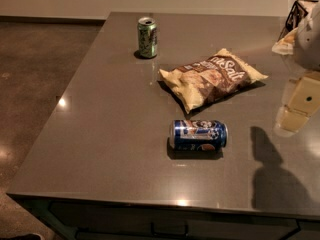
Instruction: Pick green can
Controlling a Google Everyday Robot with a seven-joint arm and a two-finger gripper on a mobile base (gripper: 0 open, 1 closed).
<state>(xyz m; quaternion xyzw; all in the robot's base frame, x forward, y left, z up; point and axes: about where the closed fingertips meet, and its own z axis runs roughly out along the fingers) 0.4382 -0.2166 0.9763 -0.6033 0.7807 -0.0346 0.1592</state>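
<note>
The green can (147, 37) stands upright at the far left part of the grey table (100, 134). It is light green with darker markings and a silver top. My gripper (296, 108) hangs at the right edge of the view, above the table's right side, far from the green can and with nothing visible in it. Its shadow falls on the table in front of it.
A blue can with white markings (198, 135) lies on its side near the middle front. A yellow-brown chip bag (212, 76) lies between the gripper and the green can. A dark wire holder with napkins (295, 21) stands at the back right. The table's left edge drops to the floor.
</note>
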